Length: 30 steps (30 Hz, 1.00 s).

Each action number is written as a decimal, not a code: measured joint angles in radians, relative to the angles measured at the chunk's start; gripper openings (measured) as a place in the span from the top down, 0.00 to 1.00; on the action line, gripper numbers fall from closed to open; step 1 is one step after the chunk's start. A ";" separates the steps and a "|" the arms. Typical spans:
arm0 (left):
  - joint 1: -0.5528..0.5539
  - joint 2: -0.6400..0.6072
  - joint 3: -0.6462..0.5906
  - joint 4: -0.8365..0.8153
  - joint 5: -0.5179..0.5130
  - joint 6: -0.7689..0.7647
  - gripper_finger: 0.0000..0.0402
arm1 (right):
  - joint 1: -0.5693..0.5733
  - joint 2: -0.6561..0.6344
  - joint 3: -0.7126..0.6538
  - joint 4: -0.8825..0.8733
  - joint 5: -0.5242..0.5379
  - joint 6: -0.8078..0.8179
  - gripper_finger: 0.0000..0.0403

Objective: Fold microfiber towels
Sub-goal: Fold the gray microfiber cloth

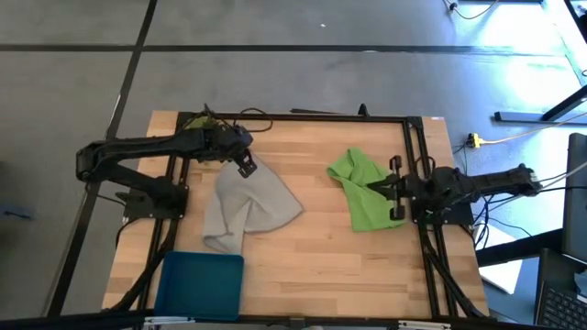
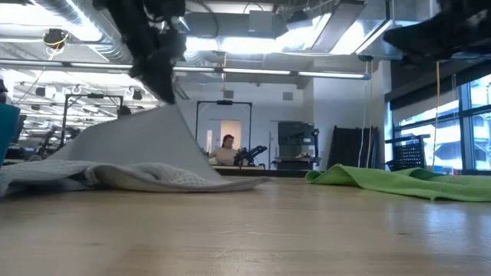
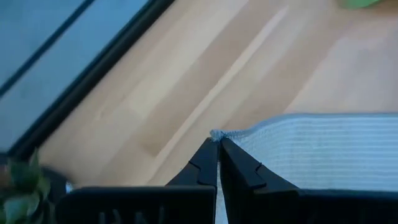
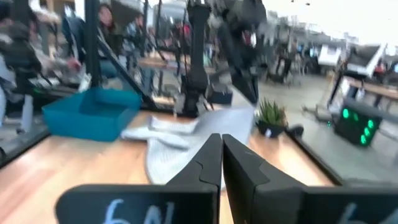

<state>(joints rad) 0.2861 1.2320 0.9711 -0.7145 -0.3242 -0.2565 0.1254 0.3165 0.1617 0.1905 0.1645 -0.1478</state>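
Over the far-left part of the wooden desk (image 1: 312,247), the left claw (image 1: 246,168) is closed on a corner of the soft light grey microfiber towel (image 1: 248,206), lifting it; the rest trails below. At the right edge, the right claw (image 1: 396,190), fingers together and empty, hovers beside the crumpled lime green microfiber towel (image 1: 362,188).

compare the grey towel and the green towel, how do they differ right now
The grey towel is held at one corner by the shut left gripper and lifted into a peak; the green towel lies loose on the table, ungripped. Grey sits left of centre, green toward the right, by the shut right gripper. Both are rumpled and not yet folded.
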 joint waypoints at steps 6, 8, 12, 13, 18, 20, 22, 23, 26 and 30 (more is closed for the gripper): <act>-0.069 0.000 0.047 -0.002 -0.006 0.031 1.00 | -0.047 0.284 0.109 0.001 -0.017 0.040 0.96; -0.085 0.000 0.056 -0.003 -0.007 0.032 1.00 | -0.057 0.382 0.153 -0.001 -0.022 0.040 0.96; -0.109 0.000 0.061 -0.003 -0.007 0.032 1.00 | -0.071 0.575 0.253 0.000 -0.024 0.038 0.96; -0.114 0.000 0.061 -0.004 -0.007 0.032 1.00 | -0.071 0.620 0.279 0.000 -0.025 0.038 0.96; -0.134 0.000 0.061 -0.003 -0.009 0.032 1.00 | -0.071 0.803 0.408 -0.001 -0.020 0.012 0.96; -0.140 0.000 0.061 -0.003 -0.009 0.032 1.00 | -0.071 0.862 0.461 0.000 -0.003 0.014 0.96; -0.147 0.000 0.061 -0.003 -0.009 0.032 1.00 | -0.071 0.914 0.513 0.000 -0.003 0.014 0.96; -0.151 0.000 0.061 -0.003 -0.009 0.032 1.00 | -0.071 0.941 0.540 0.001 -0.002 0.014 0.96; -0.164 0.000 0.061 -0.003 -0.009 0.032 1.00 | -0.071 1.016 0.611 0.001 -0.002 0.015 0.93; -0.183 0.000 0.061 -0.003 -0.029 0.033 1.00 | -0.071 1.110 0.685 -0.001 -0.001 0.012 0.84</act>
<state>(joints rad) 0.1036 1.2320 1.0321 -0.7171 -0.3537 -0.2237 0.0542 1.4262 0.8464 0.1894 0.1635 -0.1361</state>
